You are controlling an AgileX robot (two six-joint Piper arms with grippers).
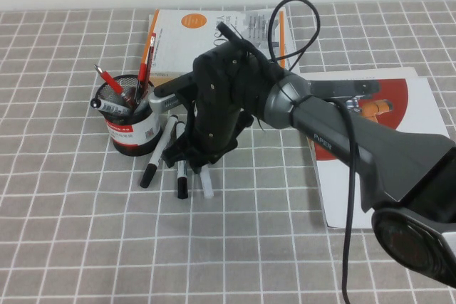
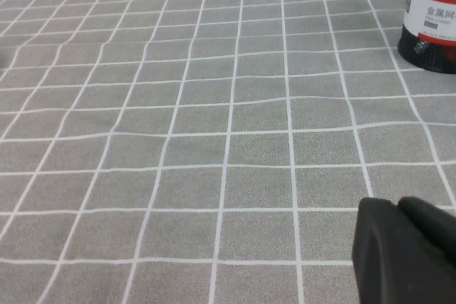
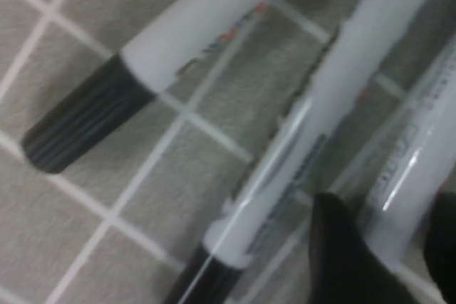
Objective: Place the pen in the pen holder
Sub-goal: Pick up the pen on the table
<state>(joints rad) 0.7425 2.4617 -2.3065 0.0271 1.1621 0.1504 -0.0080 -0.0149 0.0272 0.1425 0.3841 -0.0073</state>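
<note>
White pen (image 1: 206,187) mostly hidden (R arm (image 1: 313,115))

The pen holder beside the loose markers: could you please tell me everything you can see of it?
The pen holder is a small round cup of black wire mesh, with a red-and-white label with printed text around its lower half. It stands upright on the checked grey tablecloth, in front of a white-and-orange book. Several pens stick out of it at angles, among them red ones and a white marker with a black cap. Three loose markers lie close beside it; whether any touches it, I cannot tell.
</note>
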